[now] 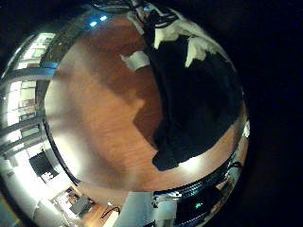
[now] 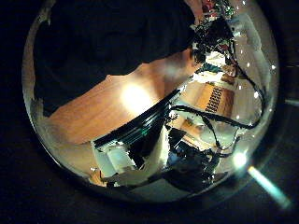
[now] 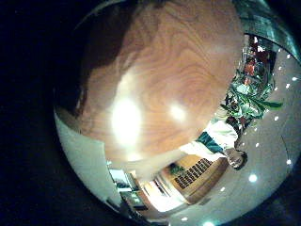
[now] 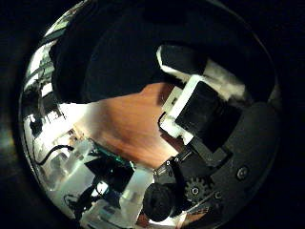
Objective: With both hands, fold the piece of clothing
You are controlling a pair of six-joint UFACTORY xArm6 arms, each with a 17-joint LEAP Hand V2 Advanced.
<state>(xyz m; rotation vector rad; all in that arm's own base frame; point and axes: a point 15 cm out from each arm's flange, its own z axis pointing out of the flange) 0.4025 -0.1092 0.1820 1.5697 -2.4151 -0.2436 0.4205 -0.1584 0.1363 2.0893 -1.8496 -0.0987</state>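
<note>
A dark piece of clothing lies partly on the wooden table in the left little finger side palm view. My left hand's fingers are curled on its edge there. In the left thumb side palm view the clothing fills much of the picture, close to the palm. In the right thumb side palm view my right hand has its thumb bent onto the clothing, which is close to that palm. The right little finger side palm view shows the clothing only as a dark strip beside the table.
Bare table top spreads out beside the clothing in the right little finger side palm view, down to its front edge. The left thumb side palm view shows bare table beside the cloth and equipment and cables beyond its edge.
</note>
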